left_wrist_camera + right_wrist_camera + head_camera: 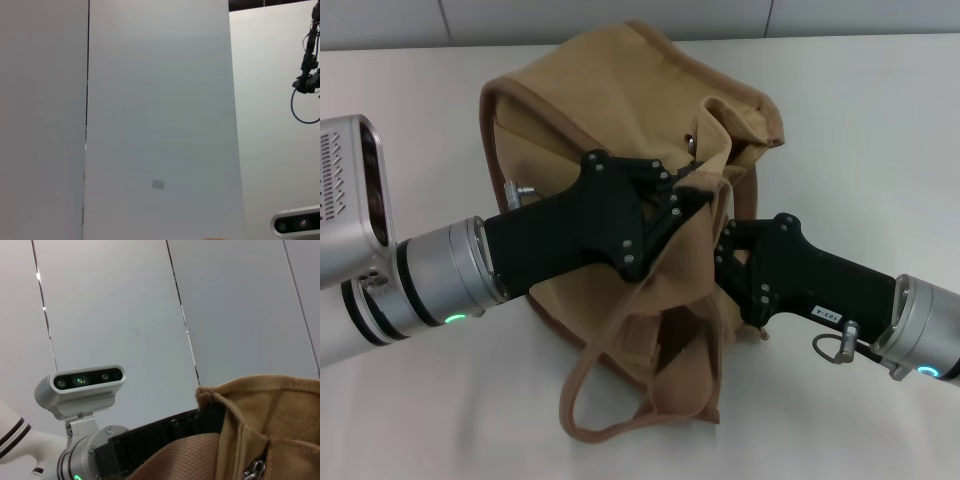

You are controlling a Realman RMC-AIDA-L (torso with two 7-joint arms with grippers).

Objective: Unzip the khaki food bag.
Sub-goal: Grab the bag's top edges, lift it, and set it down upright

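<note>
Both tools, left tool [695,195] and right tool [722,255], bury their tips in your bag [620,130] mid-surface [880,130]; grip unclear. Soft canvas sags, so pinch the fabric by the zipper.

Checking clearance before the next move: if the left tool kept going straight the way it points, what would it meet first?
The khaki food bag: the left tool is already buried in its upper fabric folds.

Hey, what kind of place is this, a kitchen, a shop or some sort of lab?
Most likely a robot lab or test room, not a kitchen. The khaki food bag lies on a plain white table, plain pale wall panels stand behind it, and camera-fitted arms work at the bag.
</note>
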